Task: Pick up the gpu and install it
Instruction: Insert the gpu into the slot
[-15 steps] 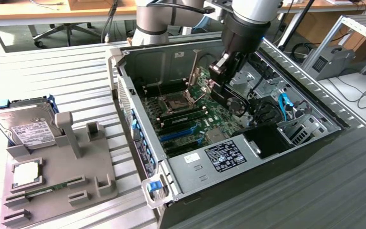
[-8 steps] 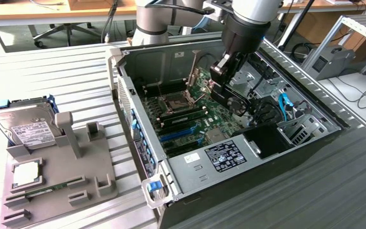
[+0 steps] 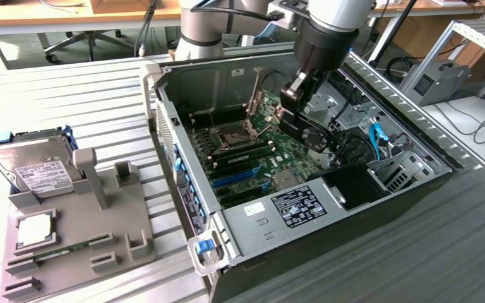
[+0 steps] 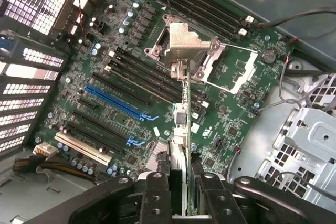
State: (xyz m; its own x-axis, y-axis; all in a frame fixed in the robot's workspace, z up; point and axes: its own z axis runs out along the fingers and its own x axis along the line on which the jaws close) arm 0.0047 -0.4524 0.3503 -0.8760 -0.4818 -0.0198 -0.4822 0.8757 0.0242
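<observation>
The gpu (image 3: 312, 136) hangs tilted inside the open computer case (image 3: 194, 237), its round black fan facing outward, above the green motherboard (image 3: 264, 154). My gripper (image 3: 293, 112) is shut on the card's upper edge. In the wrist view the gpu (image 4: 182, 109) appears edge-on between my two black fingers (image 4: 157, 195), with its silver end bracket (image 4: 185, 43) at the far end. The card sits apart from the board, to the right of the blue expansion slots (image 4: 113, 100) and the open processor socket (image 4: 226, 64) in the exterior view.
A grey parts fixture (image 3: 86, 218) on the exterior view's left holds a silver hard drive in a blue frame (image 3: 28, 165), a processor (image 3: 33, 229) and a memory stick (image 3: 57, 253). Case walls, the power supply (image 3: 297, 206), the drive cage (image 3: 394, 173) and loose cables (image 4: 294, 22) surround the board.
</observation>
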